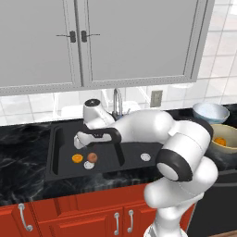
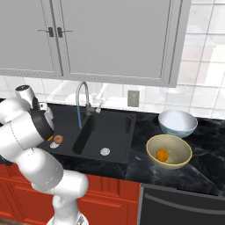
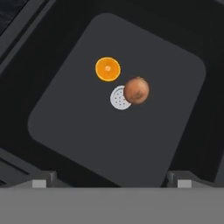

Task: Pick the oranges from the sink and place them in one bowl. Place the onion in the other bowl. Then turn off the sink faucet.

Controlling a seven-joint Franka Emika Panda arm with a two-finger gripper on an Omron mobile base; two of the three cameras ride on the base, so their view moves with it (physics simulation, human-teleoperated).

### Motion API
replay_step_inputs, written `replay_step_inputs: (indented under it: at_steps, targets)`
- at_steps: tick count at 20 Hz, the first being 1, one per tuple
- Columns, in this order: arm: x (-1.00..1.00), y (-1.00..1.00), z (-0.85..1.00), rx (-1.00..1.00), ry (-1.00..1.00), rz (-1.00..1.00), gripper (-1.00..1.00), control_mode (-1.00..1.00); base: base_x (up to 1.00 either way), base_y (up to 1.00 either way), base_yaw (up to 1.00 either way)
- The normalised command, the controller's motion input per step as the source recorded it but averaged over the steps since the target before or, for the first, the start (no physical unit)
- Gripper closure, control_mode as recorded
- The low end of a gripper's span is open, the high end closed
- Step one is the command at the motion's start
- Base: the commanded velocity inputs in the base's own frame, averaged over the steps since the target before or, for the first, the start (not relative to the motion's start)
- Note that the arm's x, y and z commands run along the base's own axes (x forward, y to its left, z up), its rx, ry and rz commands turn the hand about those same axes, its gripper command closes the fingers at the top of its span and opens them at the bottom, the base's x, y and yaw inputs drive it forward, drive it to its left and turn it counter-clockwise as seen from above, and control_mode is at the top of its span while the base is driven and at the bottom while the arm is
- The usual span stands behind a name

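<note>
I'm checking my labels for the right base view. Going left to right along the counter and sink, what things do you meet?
Onion → faucet → drain of the right basin → yellow-tan bowl holding an orange, with the pale blue-white bowl behind it at about the same place.

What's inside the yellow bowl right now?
One orange sits in the yellow bowl. The bowl's near wall hides part of its floor, so nothing more can be confirmed.

Glossy white rounded arm (image 1: 185,152) segments, black joint bands, grey-capped wrist, small dark fingers (image 3: 39,180).
</note>
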Motion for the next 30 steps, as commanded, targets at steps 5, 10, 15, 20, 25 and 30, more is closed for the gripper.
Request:
replay_step_inputs:
  at_steps: [5,10,15,20,25,30]
  targets:
    - [0.00,0.02,-0.01,0.00,0.03,0.00,-1.00,-1.00,0.00,0.00,0.00]
    - [0.00,0.00,0.00,0.00,0.00,0.00,-1.00,-1.00,0.00,0.00,0.00]
    - [0.00,0.00,-0.04,0.00,0.00,0.00,-1.00,-1.00,0.00,0.00,0.00]
    - [0.00,0.00,-0.10,0.00,0.00,0.00,-1.00,-1.00,0.00,0.00,0.00]
    - [0.00,0.00,-0.16,0.00,0.00,0.00,-1.00,-1.00,0.00,0.00,0.00]
    - [0.00,0.00,-0.11,0.00,0.00,0.00,-1.00,-1.00,0.00,0.00,0.00]
